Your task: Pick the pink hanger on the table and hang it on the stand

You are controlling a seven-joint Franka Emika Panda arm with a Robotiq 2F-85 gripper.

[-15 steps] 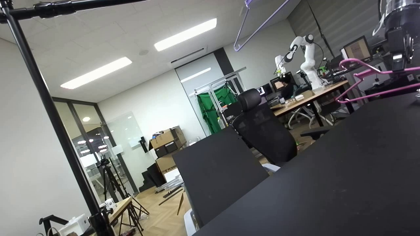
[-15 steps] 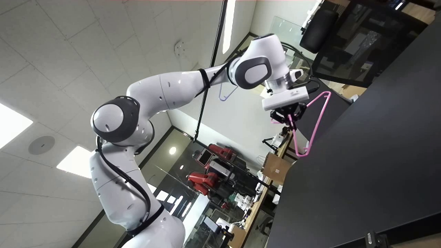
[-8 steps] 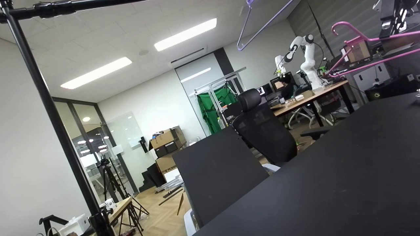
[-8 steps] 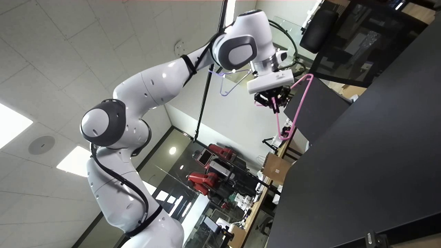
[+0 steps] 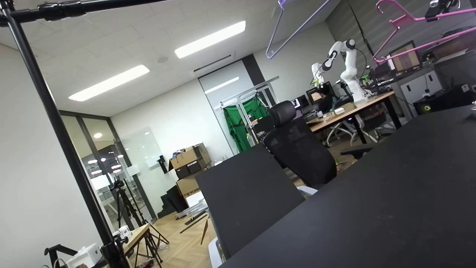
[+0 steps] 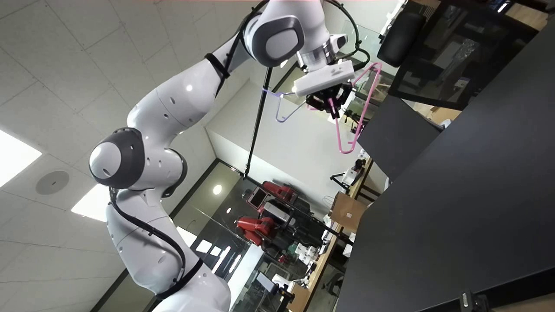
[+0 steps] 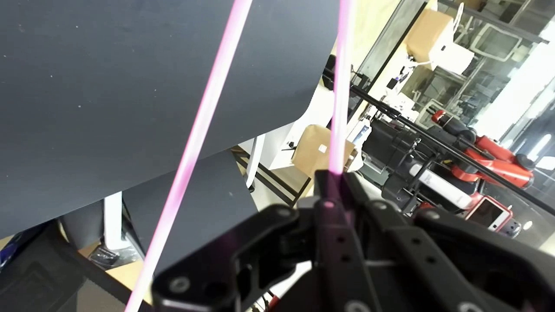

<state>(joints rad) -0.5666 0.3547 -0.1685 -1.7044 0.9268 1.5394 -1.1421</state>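
The pink hanger [image 5: 403, 19] is held in the air at the upper right of an exterior view, hook toward the left, right end out of frame. It also shows in an exterior view [image 6: 366, 102] and in the wrist view [image 7: 341, 86]. My gripper [image 6: 334, 112] is shut on one arm of it, as the wrist view [image 7: 336, 180] shows; its fingertips also show in an exterior view [image 5: 433, 15]. The black table [image 5: 353, 216] lies below, apart from the hanger. The stand's pole [image 5: 56, 123] and top bar [image 5: 59, 11] are at far left; its bar [image 6: 258, 125] passes behind my arm.
A lavender hanger [image 5: 297, 31] hangs left of the pink one, its top out of frame; it also shows close to my arm and the stand's bar in an exterior view [image 6: 279, 94]. A black office chair [image 5: 301, 149] stands behind the table.
My gripper has risen with the pink hanger, farther from the table, and moved left in an exterior view. The lavender hanger sways slightly and shows more beside the arm.
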